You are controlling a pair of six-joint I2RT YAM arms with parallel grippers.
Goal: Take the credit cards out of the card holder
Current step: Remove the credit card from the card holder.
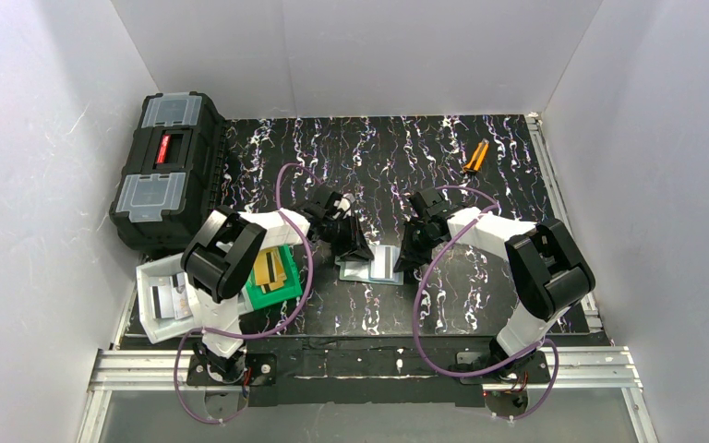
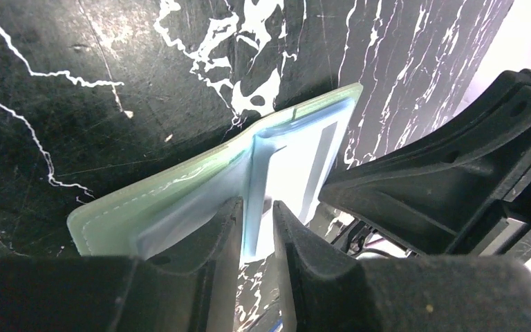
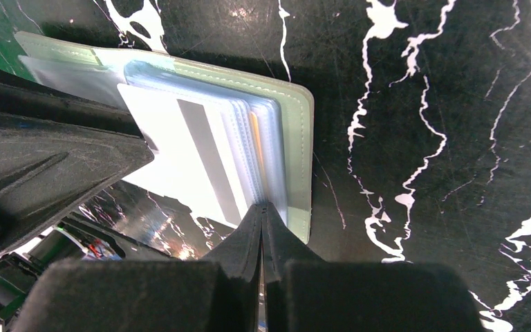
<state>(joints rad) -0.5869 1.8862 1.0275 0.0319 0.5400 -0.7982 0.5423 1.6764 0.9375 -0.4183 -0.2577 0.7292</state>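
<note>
Top view: the card holder (image 1: 371,265) lies open on the table, flanked by the left gripper (image 1: 356,249) and right gripper (image 1: 409,257); left wrist: fingers (image 2: 216,238) slightly parted, released, the holder's pale blue fold standing in their gap; right wrist: fingers (image 3: 249,235) clenched together, tips at the holder's near edge; a grey-striped credit card (image 3: 180,149) shows just left of them.

My overhead view is bright and even, lit from above: the white walls (image 1: 378,46) look soft and the black marbled table (image 1: 517,175) carries only faint shadows. The 2 wrist views give me hard glare, with the glossy inside of the card holder (image 2: 287,162) blown out to white, while each view's own gripper (image 2: 256,218), close to the lens, sits dark and blurred.
</note>
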